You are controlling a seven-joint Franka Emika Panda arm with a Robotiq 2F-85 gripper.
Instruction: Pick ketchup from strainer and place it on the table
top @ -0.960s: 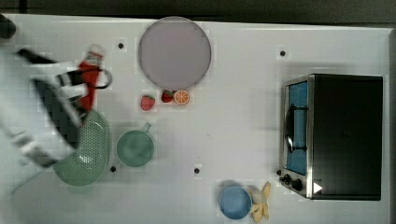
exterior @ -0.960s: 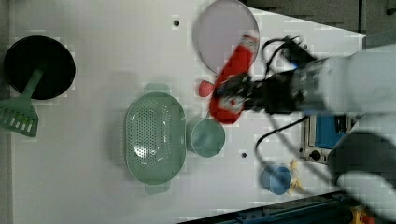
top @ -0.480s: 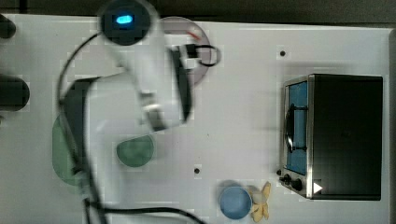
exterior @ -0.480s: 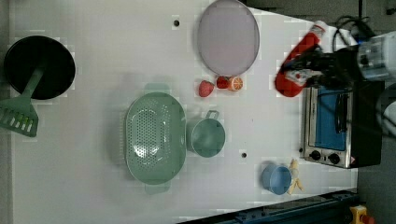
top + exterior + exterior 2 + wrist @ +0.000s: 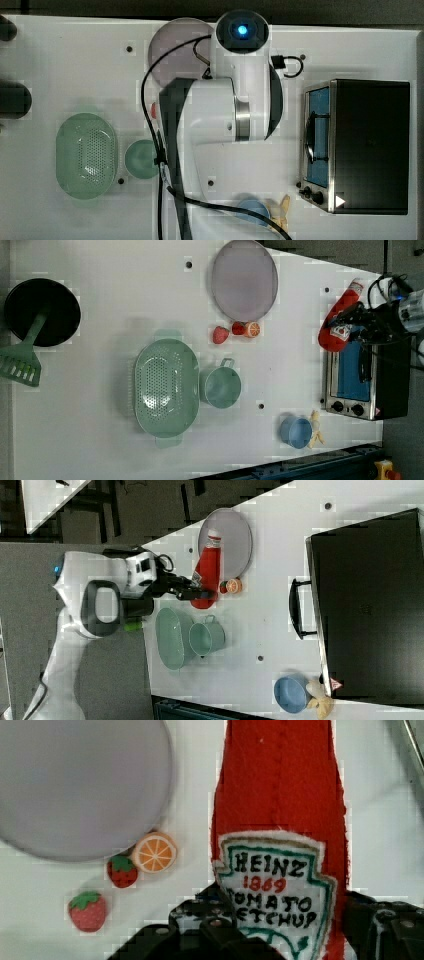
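My gripper (image 5: 356, 323) is shut on the ketchup (image 5: 339, 316), a red bottle with a white cap, gripping it at the labelled lower part. In the left view the bottle hangs tilted near the toaster oven's upper corner. The right view shows the ketchup (image 5: 206, 572) in my gripper (image 5: 197, 594) beside the plate and off the table. In the wrist view the ketchup (image 5: 280, 820) stands between the black fingers (image 5: 200, 930), with the white table (image 5: 190, 795) under it. The pale green strainer (image 5: 167, 387) sits on the table (image 5: 75, 440) with nothing in it.
A green cup (image 5: 221, 387) stands just beside the strainer. The lilac plate (image 5: 244, 280) has two strawberries (image 5: 220, 334) and an orange slice (image 5: 252, 329) beside it. A toaster oven (image 5: 365, 380), blue bowl (image 5: 296, 431), black pan (image 5: 42, 312) and green spatula (image 5: 20, 365) line the edges.
The gripper has carried the ketchup across to the left view's right, from beside the cup to near the oven. In the top view the arm has swung to the middle.
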